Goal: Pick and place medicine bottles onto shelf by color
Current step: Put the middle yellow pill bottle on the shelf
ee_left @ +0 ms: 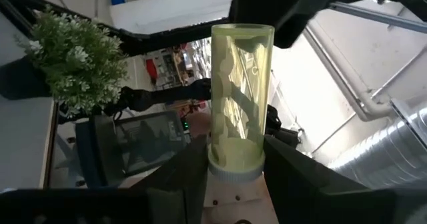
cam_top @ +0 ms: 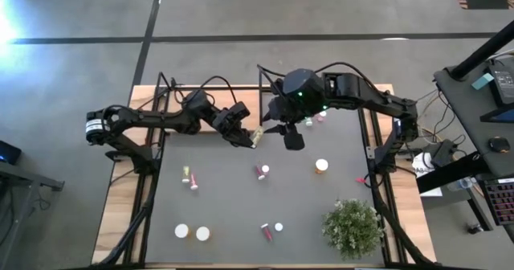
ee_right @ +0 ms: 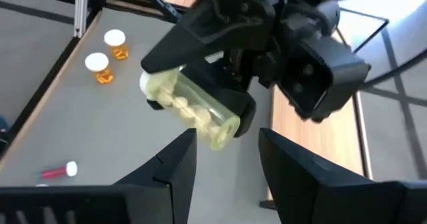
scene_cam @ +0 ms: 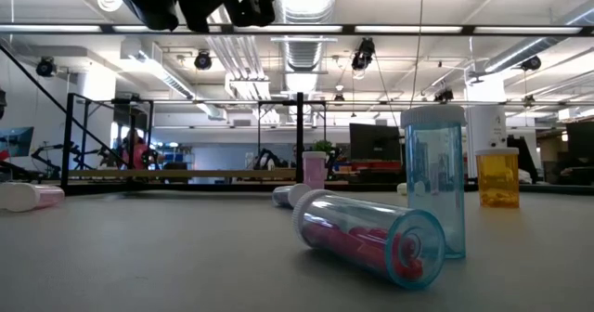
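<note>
A: Above the table's far middle, the left gripper (ee_right: 200, 84) clamps the yellow-green bottle (ee_right: 190, 107) near its white cap. The right gripper (ee_right: 227, 157) stands open just beside it.

B: Looks like a handover. Right fingers should close square on the body before left lets go. Bottle's long axis lies tilted, cap toward left gripper, base toward right.

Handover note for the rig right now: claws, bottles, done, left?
Left claw: shut on the yellow-green bottle, held in the air at the table's far middle.
Right claw: open, facing that bottle, not touching; looks like a hand-off setting up.
Loose on the table: pink bottles, orange bottle, two white-capped orange bottles near the front left, others scattered.
Done: one bottle lifted. The shelf cannot be made out.
Left: place this bottle, then sort the rest.
</note>
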